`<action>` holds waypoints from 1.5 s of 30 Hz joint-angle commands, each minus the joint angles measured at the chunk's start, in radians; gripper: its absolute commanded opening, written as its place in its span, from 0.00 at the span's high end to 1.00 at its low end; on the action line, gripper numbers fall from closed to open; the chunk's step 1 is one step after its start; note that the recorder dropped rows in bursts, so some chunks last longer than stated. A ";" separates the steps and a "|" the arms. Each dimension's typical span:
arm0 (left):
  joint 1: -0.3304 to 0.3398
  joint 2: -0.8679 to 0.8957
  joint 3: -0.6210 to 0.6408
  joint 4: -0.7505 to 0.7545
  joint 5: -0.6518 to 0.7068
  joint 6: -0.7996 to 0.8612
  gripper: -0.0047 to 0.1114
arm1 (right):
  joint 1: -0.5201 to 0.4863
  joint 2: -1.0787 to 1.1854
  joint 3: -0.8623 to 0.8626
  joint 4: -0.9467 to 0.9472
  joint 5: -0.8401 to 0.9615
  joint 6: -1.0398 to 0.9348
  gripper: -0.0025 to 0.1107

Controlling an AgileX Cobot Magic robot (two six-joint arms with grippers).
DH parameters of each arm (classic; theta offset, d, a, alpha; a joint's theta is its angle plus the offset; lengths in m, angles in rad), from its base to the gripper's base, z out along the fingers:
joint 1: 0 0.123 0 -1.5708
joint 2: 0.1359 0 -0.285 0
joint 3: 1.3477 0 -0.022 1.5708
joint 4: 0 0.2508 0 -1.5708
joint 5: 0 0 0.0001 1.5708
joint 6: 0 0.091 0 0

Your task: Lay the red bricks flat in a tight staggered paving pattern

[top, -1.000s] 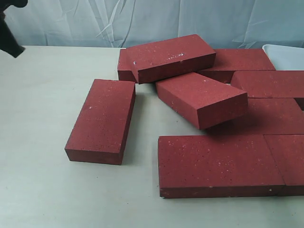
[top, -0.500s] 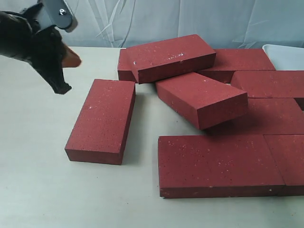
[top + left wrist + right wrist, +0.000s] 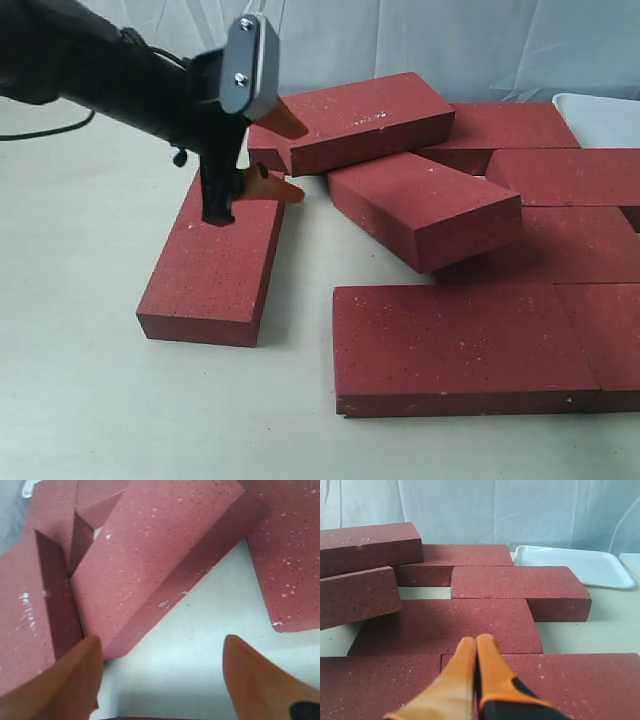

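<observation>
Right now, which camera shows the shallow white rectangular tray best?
Right wrist view: the white rectangular tray shows whole, behind the dark-red paving bricks. Exterior view catches only one corner at the edge. Left wrist view shows bricks, no clear tray.

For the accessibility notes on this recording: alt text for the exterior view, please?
The left gripper, orange fingers spread open, hovers near the far end of a lone flat red brick, facing a loose pile of red bricks where two lie tilted on others. A white tray shows its corner at the far right.

Soft even light, faint shadows
</observation>
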 commanded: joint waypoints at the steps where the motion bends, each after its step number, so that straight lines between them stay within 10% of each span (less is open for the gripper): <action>1: -0.096 0.090 -0.075 0.089 -0.043 0.034 0.40 | -0.006 -0.008 0.001 -0.005 -0.008 0.000 0.99; 34: -0.162 0.411 -0.382 0.143 -0.064 0.034 0.46 | -0.006 -0.008 0.001 -0.005 -0.008 0.000 0.99; 45: -0.184 0.424 -0.382 0.171 -0.197 0.034 0.89 | -0.006 -0.008 0.001 -0.005 -0.008 0.000 0.99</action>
